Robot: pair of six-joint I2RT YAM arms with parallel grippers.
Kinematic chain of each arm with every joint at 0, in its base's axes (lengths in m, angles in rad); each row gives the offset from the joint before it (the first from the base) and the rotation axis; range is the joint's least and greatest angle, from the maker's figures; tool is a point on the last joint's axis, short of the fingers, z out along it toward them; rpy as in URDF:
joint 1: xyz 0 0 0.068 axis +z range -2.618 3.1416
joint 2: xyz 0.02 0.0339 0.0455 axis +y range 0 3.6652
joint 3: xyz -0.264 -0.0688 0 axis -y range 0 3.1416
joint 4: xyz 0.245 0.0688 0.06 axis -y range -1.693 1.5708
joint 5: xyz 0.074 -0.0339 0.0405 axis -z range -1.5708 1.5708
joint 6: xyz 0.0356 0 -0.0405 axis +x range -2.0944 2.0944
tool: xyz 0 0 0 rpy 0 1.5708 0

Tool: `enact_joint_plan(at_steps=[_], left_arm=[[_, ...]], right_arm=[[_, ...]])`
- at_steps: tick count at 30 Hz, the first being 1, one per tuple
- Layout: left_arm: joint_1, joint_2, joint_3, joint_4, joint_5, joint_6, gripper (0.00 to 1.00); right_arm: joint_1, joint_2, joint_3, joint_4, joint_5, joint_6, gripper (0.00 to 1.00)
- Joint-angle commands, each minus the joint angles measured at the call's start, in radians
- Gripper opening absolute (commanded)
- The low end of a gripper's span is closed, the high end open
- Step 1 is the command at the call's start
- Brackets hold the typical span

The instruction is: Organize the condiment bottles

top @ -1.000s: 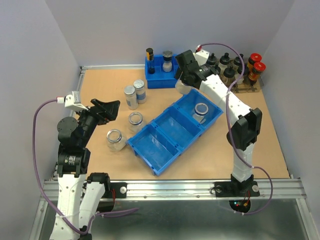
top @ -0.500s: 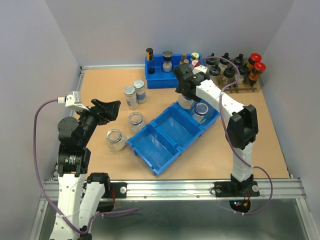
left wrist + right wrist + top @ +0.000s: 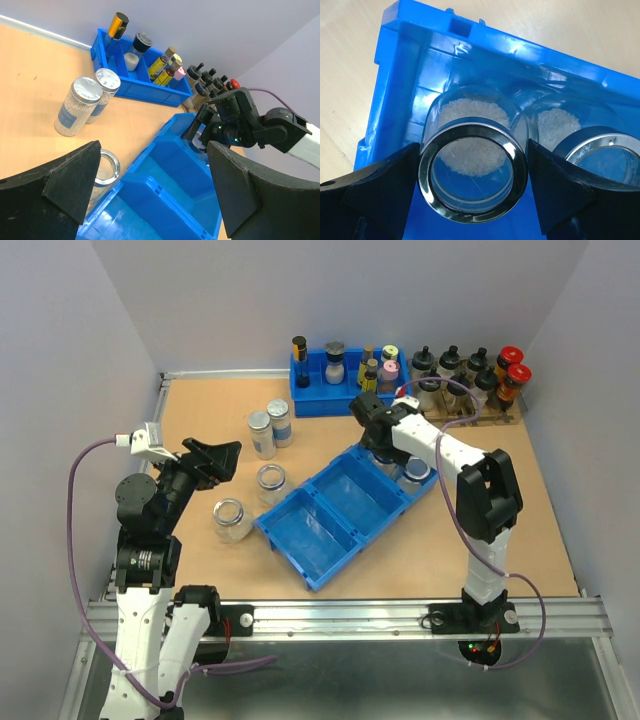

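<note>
Jar (image 3: 470,112) held in the tray (image 3: 420,40)
The right hand (image 3: 375,438) pinches the jar in the tray's far-end compartment beside a second jar (image 3: 585,145). It is probably slick, breakable glass, best held by its sides. The left hand (image 3: 218,453) is spread.

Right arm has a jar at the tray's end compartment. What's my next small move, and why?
Probably ease the right hand straight down until the jar rests on the floor of the tray, before releasing. The jar is gripped and already down inside the tray, close beside a second jar. Whether its base touches the floor can't be told.
</note>
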Motion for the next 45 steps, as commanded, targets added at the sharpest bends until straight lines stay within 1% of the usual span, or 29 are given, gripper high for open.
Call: enact_joint_plan(at_steps=[1,5,6,7,8,9,12,14,15,16,23,24,35,39,42,44,45], left_arm=[[-0.007,-0.006,-0.016,0.061,0.015,0.005,0.99],[-0.007,-0.003,-0.022,0.074,0.020,-0.002,0.99],[-0.007,0.002,-0.022,0.075,0.021,-0.002,0.99],[-0.007,0.004,-0.021,0.077,0.024,-0.004,0.99],[-0.007,0.005,-0.019,0.077,0.025,-0.004,0.99],[-0.007,0.007,-0.018,0.077,0.025,-0.004,0.99],[-0.007,0.002,-0.016,0.077,0.025,-0.004,0.99],[-0.007,-0.004,-0.018,0.072,0.021,-0.005,0.99],[-0.007,-0.004,-0.018,0.070,0.018,-0.007,0.99],[-0.007,-0.007,-0.019,0.070,0.018,-0.007,0.99],[-0.007,-0.004,-0.016,0.070,0.015,-0.007,0.99],[-0.007,0.000,-0.015,0.070,0.015,-0.007,0.99],[-0.007,-0.004,-0.029,0.078,0.012,-0.009,0.99],[-0.006,-0.001,-0.021,0.078,0.011,-0.002,0.99],[-0.007,-0.001,-0.021,0.074,0.003,0.001,0.99],[-0.005,0.000,-0.021,0.074,0.000,-0.001,0.99],[-0.005,-0.001,-0.022,0.072,-0.003,-0.002,0.99]], right_arm=[[-0.011,-0.098,-0.053,0.002,0.054,0.020,0.00],[-0.022,-0.086,-0.050,0.002,0.036,0.008,0.01],[-0.025,-0.076,-0.041,0.002,0.019,-0.006,0.07],[-0.029,-0.069,-0.034,0.000,0.011,-0.011,0.20],[-0.032,-0.052,-0.015,0.002,0.004,-0.015,0.27],[-0.036,-0.046,-0.004,0.002,-0.007,-0.025,0.42],[-0.040,-0.024,0.034,0.002,-0.013,-0.031,0.64],[-0.040,-0.018,0.061,0.002,-0.012,-0.032,0.71],[-0.042,-0.010,0.072,0.000,-0.013,-0.035,0.77],[-0.045,-0.007,0.081,0.002,-0.013,-0.040,0.80],[-0.051,0.017,0.150,0.000,-0.016,-0.055,0.91],[-0.055,0.017,0.155,0.002,-0.022,-0.061,0.94],[-0.063,-0.026,0.105,0.000,-0.029,-0.064,0.96],[-0.063,-0.095,0.117,-0.003,-0.056,-0.106,0.96],[-0.063,-0.186,0.115,-0.003,-0.096,-0.188,0.97],[-0.063,-0.220,0.112,0.000,-0.124,-0.216,0.98],[-0.063,-0.236,0.105,0.043,-0.154,-0.250,0.98]])
